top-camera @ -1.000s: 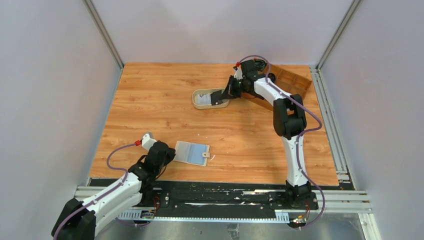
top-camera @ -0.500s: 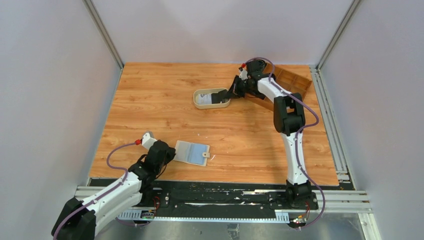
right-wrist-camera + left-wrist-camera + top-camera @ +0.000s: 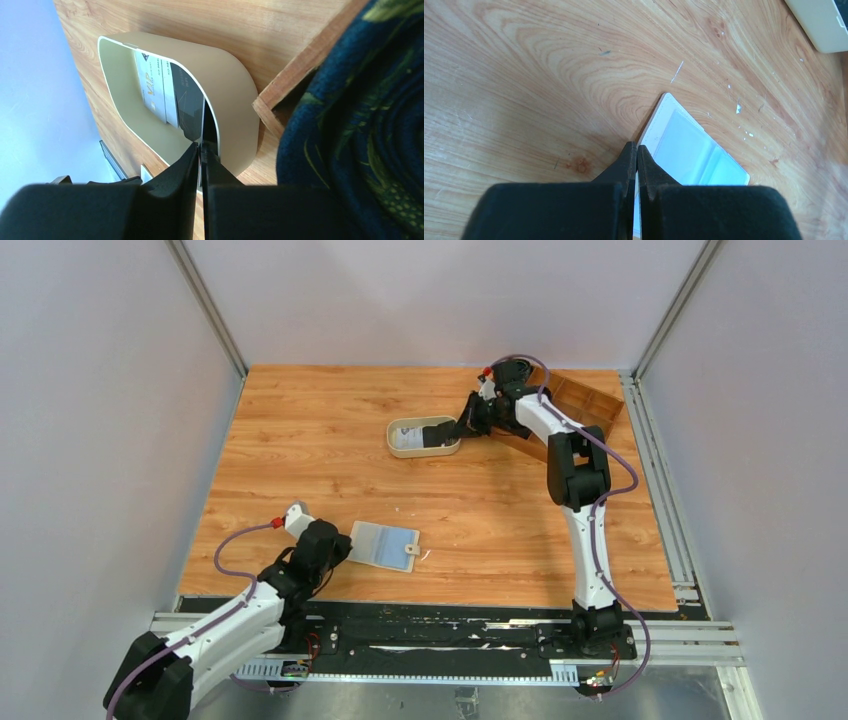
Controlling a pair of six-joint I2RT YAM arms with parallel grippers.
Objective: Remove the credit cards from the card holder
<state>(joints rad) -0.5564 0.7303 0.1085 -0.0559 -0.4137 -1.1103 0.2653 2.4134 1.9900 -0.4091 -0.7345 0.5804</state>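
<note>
The card holder [image 3: 385, 543] lies open near the front edge, pale grey-blue inside [image 3: 694, 150]. My left gripper [image 3: 338, 546] is shut on its left edge, and a pale sliver of that edge shows between the closed fingers [image 3: 636, 147]. At the back, my right gripper [image 3: 441, 429] reaches into the oval beige tray [image 3: 394, 427]. Its jaws [image 3: 201, 146] are pinched on a black credit card [image 3: 207, 125] standing on edge against the tray's wall. A white credit card [image 3: 150, 90] and a black one [image 3: 182, 107] lie flat in the tray.
A wooden compartment box [image 3: 585, 400] stands at the back right, close beside the tray, its corner [image 3: 300, 65] almost touching it. A dark blue patterned thing [image 3: 360, 125] fills part of the box. The holder's snap tab [image 3: 410, 551] points right.
The right gripper has dipped lower into the tray with the black card and shifted slightly right, then held still. The left arm and card holder have not moved.
</note>
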